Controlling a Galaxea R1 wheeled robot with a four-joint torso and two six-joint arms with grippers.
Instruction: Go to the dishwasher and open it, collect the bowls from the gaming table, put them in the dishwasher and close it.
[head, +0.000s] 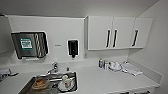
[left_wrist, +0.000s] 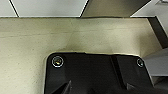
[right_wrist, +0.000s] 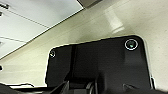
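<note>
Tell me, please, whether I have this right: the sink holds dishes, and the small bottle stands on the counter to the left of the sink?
Not quite: the small bottle stands to the right of the sink, near the wall under the white cabinets. The head view shows it. The sink does hold dishes.

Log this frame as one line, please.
scene: kitchenette | ahead: counter, sink holding dishes, wall cabinets | dishwasher: steel front by left wrist | bowls: none collected

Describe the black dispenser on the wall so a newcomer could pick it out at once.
Start at the steel sink set in the white countertop and look up the white wall behind its tap. The small black soap dispenser hangs there, between the wide dark paper-towel dispenser and the white upper cabinets. Unlike the towel dispenser, it is narrow, upright and carries no green label.
</note>
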